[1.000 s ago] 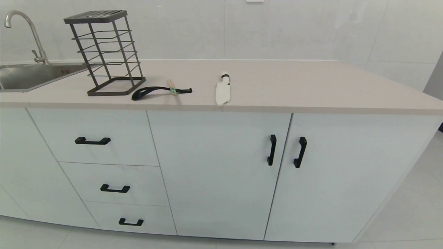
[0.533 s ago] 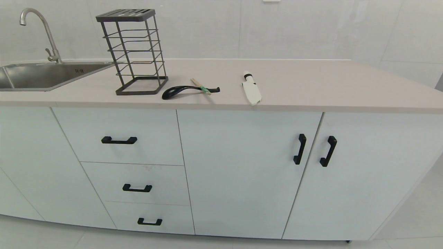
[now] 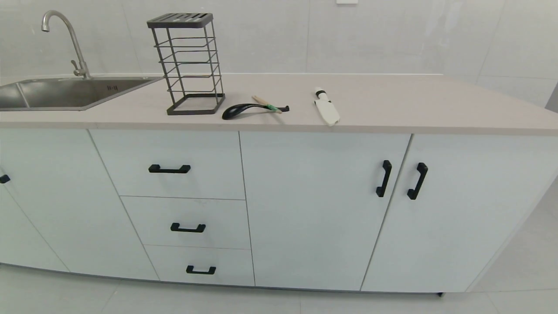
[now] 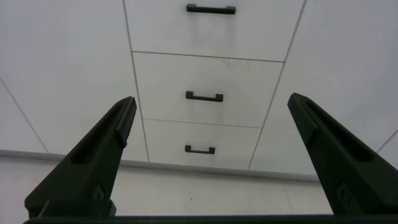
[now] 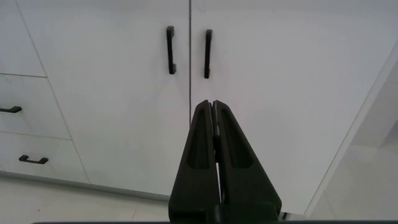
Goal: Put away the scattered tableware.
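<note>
A black spoon [image 3: 244, 110] is lying on the worktop [image 3: 392, 104] with chopsticks [image 3: 267, 104] crossing its handle, between a wire rack [image 3: 189, 65] and a white knife [image 3: 328, 111]. Both tools are hanging well below: the left tool [image 4: 211, 98], spread wide, is facing the drawers [image 4: 249, 93], and the right tool [image 5: 213, 103], pressed together, is facing the cupboard doors [image 5: 124, 112].

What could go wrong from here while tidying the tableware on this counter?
The white knife lies with its tip at the front edge of the counter, so a nudge could knock it off. The chopsticks rest across the handle of the black spoon, so lifting one may drag the other. The wire rack looks tall and might tip if bumped.
</note>
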You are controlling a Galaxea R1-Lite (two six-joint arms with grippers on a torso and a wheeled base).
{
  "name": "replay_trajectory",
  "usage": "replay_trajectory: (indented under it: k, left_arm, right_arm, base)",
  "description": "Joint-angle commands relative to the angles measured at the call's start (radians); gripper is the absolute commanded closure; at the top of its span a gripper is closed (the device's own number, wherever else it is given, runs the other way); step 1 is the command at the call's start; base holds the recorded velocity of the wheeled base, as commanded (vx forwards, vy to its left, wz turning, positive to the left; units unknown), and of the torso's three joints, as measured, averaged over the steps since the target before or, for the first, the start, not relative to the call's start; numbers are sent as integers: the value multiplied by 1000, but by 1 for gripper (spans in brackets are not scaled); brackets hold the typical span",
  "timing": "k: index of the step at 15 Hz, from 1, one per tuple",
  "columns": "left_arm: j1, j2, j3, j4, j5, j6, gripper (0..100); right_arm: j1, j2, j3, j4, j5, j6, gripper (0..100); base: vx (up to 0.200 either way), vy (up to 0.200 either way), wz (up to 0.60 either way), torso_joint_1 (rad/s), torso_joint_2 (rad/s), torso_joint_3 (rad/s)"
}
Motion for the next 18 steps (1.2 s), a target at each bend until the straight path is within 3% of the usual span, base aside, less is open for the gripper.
replay_trajectory:
  k: [1,5,10,14,18]
  left_arm:
    - [0,0,0,-2,1,1,0]
    - [0,0,0,-2,1,-2,0]
    - [0,0,0,0,-1,6,0]
    - [0,0,0,-2,1,1,0]
    - [0,0,0,-2,-1,7,0]
  right_arm:
    - [1,1,0,0,-1,0,100]
    - [1,1,0,0,-1,0,100]
    - [1,1,0,0,-1,3,100]
    - [1,1,0,0,-1,12,100]
    - [1,1,0,-2,-1,12,100]
  base:
    - [200,200,0,7,-7,2]
    - [50,0,0,-3,-1,-1]
    - [200,0,0,2,1,2]
    - [0,0,0,0,0,0]
    - [0,150,0,-1,2,2]
